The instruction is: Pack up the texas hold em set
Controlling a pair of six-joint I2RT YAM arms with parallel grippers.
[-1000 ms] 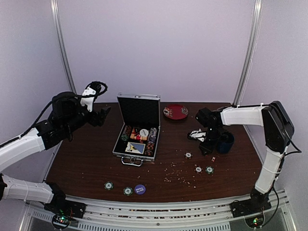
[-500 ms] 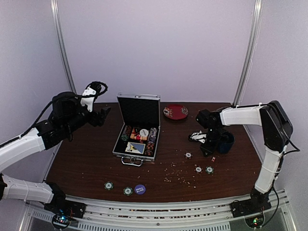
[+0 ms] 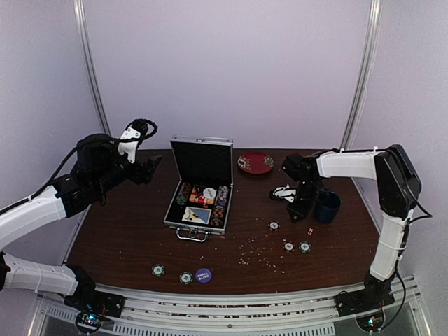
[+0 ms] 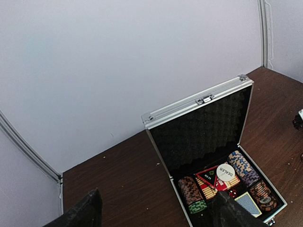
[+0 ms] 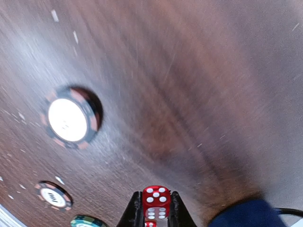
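Observation:
The silver case (image 3: 199,187) stands open at mid-table with its lid up. It holds chip stacks, card decks and a white dealer button, which also show in the left wrist view (image 4: 226,172). My right gripper (image 3: 298,208) is shut on a small red die (image 5: 156,201) and holds it just above the table beside the mug. Another red die (image 3: 310,231) lies on the table. Loose chips lie right of the case (image 3: 274,225) (image 3: 288,246) (image 3: 304,246) and near the front edge (image 3: 159,269) (image 3: 185,278) (image 3: 204,275). My left gripper (image 3: 150,169) is open and empty, raised left of the case.
A dark blue mug (image 3: 327,207) stands just right of my right gripper. A red round plate (image 3: 255,162) sits behind it near the back wall. Small crumbs (image 3: 255,248) are scattered over the wood between the case and the loose chips.
My right gripper has shifted a little back and left, away from the die on the table, with a red die in it. The left arm has not moved.

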